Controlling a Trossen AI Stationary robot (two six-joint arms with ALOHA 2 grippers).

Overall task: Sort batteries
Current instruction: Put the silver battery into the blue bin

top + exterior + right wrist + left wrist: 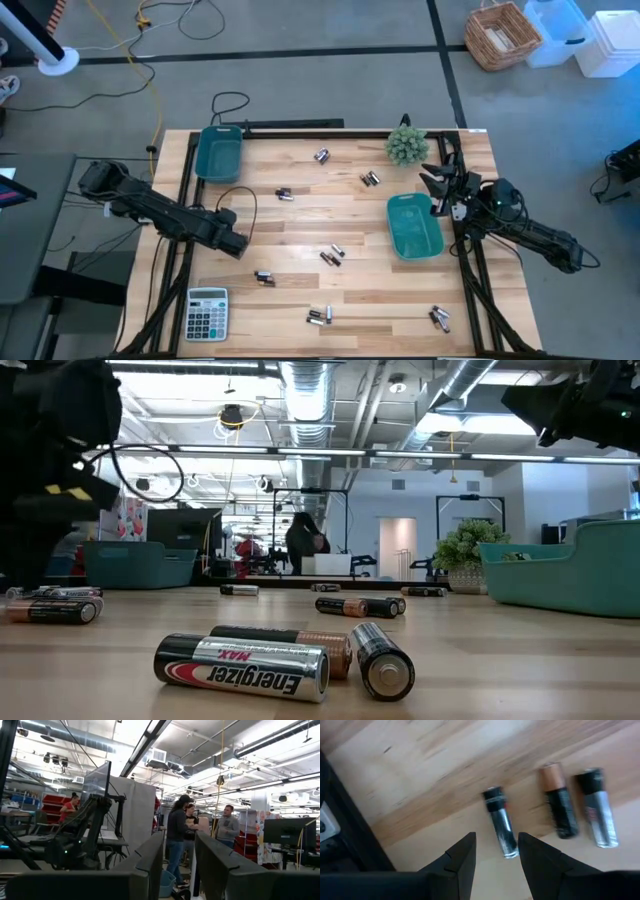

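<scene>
overhead, tabletop-level, two wrist views, batteries (245,665) shared

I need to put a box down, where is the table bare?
Bare wood lies between the left bin and the plant, apart from one battery pair. The near edge is crowded: calculator, battery clusters, and the left tool over some.

Grey floor (330,25), wicker basket (503,35), exposed ceiling ducts (310,385), people (180,840) standing.
</scene>
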